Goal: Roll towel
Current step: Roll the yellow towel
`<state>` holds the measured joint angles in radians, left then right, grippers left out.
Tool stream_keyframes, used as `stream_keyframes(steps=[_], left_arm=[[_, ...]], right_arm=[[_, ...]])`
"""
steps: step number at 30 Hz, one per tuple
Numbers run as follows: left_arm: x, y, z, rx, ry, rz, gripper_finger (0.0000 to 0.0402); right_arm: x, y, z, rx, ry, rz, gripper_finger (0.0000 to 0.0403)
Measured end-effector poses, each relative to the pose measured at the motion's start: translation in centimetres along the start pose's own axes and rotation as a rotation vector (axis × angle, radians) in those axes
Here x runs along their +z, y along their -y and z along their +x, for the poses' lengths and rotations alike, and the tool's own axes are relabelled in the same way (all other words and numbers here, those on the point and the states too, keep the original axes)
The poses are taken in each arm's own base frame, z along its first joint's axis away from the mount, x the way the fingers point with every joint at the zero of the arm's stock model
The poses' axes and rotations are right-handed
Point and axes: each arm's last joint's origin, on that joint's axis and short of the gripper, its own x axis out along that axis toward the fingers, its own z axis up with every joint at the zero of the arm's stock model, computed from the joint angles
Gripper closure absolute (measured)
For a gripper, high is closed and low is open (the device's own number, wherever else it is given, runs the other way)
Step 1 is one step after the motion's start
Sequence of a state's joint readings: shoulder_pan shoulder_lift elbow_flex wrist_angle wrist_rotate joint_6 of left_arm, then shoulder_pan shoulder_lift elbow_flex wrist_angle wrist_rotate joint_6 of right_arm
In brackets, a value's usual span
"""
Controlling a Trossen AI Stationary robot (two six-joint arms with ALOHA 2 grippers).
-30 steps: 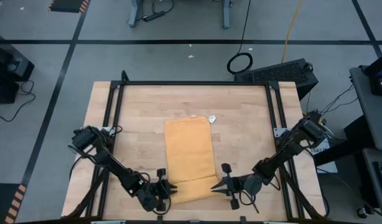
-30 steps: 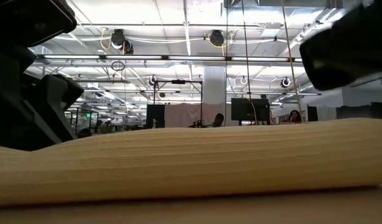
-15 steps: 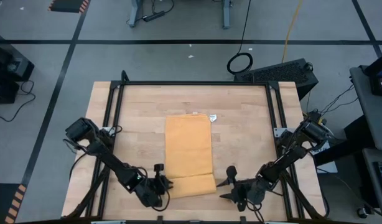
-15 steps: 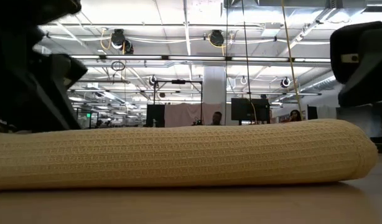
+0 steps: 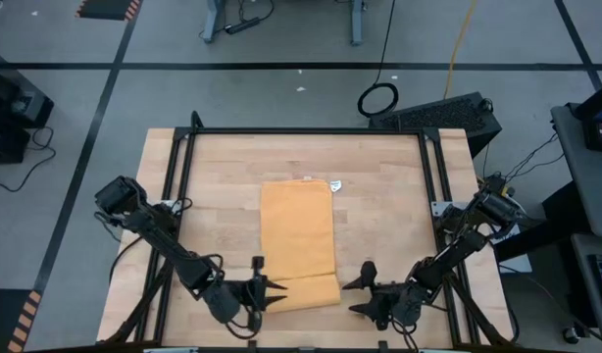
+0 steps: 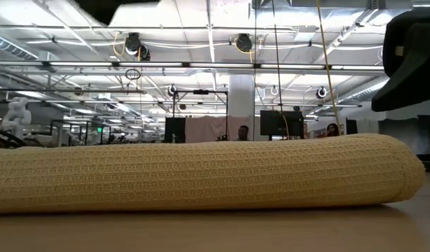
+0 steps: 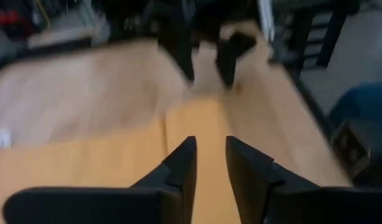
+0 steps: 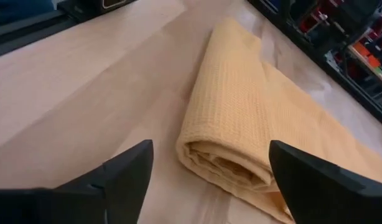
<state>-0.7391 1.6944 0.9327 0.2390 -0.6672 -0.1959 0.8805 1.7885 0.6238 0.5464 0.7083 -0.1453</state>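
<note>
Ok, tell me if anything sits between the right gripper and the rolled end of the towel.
Nothing visible does. The right gripper has its fingers spread wide, facing the rolled end of the towel across bare table. The left gripper sits at the roll's other end.

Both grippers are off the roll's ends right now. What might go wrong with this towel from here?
1. The rolled part covers only the near end of the towel; left unheld, it may loosen.
2. The right gripper, open, sits clear of the roll's end, so closing there would likely miss the cloth.
3. The left gripper, fingers narrowly apart, may snag only the outer layer.
</note>
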Motion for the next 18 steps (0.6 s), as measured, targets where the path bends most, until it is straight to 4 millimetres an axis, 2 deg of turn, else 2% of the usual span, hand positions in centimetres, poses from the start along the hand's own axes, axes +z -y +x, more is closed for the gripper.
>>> stream_keyframes(steps=[4, 7, 11, 15, 18], left_arm=[[0.5, 0.1, 1.7, 0.026, 0.046, 0.030, 0.0268], [0.2, 0.3, 2.7, 0.048, 0.035, 0.034, 0.0231], [-0.2, 0.8, 3.9, 0.040, 0.018, 0.036, 0.0192], [-0.6, 1.6, 5.4, -0.056, 0.012, 0.001, 0.0179], [-1.0, 1.7, 7.3, -0.089, 0.044, -0.041, 0.0178]], right_arm=[[-0.3, 0.1, 0.6, -0.002, -0.008, 0.006, 0.0088], [-1.0, -0.1, 1.5, 0.041, -0.024, -0.049, 0.0078], [-0.8, 0.0, 2.2, 0.041, -0.009, -0.066, 0.0054], [-0.7, 0.0, 2.1, -0.001, -0.007, -0.107, 0.0040], [-0.7, 0.1, 2.1, -0.006, -0.010, -0.134, 0.0037]])
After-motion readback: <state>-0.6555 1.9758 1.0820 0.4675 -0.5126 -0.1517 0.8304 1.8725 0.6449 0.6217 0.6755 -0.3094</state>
